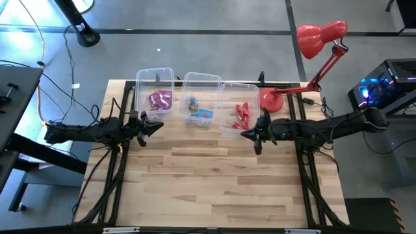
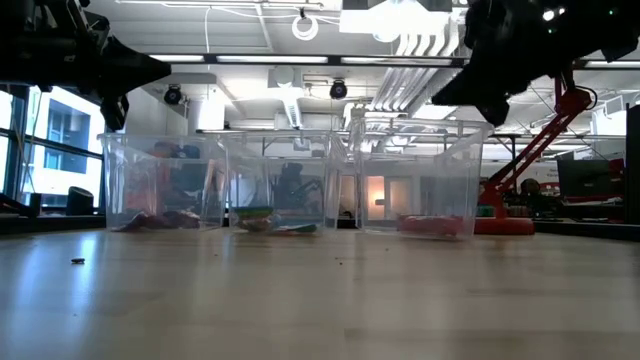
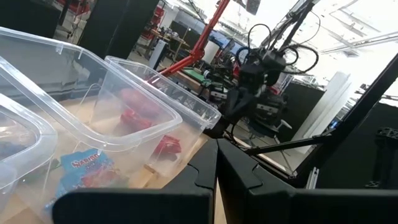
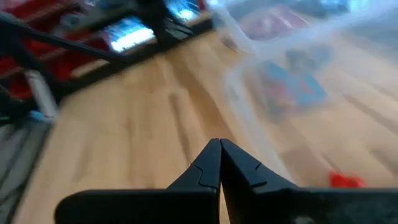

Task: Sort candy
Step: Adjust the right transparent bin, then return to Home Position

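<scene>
Three clear bins sit in a row along the far edge of the tabletop (image 1: 221, 188), one colour to each, which reads as the sorting scheme: the left bin (image 1: 155, 73) holds purple-magenta candy (image 1: 160, 99), the middle bin (image 1: 200, 79) holds blue candy (image 1: 200, 115) with a small dark piece beside it, and the right bin (image 1: 239, 86) holds red candy (image 1: 242, 114). No loose sweets show on the open wood in the high view (a dark speck in the low view is too small to identify), so the sort looks finished or nearly so, judging from how things lie.

The left claw (image 1: 156, 125) hangs just at 6 o'clock of the left bin's near wall, pointing toward 3 o'clock. In its wrist view the two fingers (image 3: 239, 168) meet with no gap and nothing between them, so it is closed and empty.

The right claw (image 1: 246, 134) hangs at about 6 o'clock of the right bin's near edge, pointing toward 9 o'clock. Its fingers (image 4: 205, 168) are likewise pressed together on nothing. Both claws sit raised above the tabletop in the low view, touching neither bin nor candy.

A red lamp (image 1: 318, 39) stands at 3 o'clock of the bins, its base (image 1: 270, 99) just beside the right bin, apparently only lighting the scene.
</scene>
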Robot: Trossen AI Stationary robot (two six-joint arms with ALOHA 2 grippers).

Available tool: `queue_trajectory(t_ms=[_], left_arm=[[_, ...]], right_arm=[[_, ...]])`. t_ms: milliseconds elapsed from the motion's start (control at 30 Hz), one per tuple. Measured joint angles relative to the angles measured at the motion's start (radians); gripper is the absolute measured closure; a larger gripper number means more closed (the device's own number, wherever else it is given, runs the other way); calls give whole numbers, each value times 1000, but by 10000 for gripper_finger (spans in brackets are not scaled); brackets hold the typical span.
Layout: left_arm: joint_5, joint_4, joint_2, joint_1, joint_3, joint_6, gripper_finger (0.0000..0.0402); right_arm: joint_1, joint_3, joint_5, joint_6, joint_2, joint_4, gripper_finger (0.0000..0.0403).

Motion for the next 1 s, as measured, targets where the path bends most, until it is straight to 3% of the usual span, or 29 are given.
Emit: queue_trajectory(t_ms=[100,400,700,1000], left_arm=[[0,0,0,0,0,0,401],[0,0,0,0,0,0,401],[0,0,0,0,0,0,401],[0,0,0,0,0,0,401]], right_arm=[[0,1,-25,-24,-1,29,403],[-31,1,-52,-42,43,-99,403],[-151,1,-20,-192,57,-61,403],[-210,-16,-266,-222,36,10,403]])
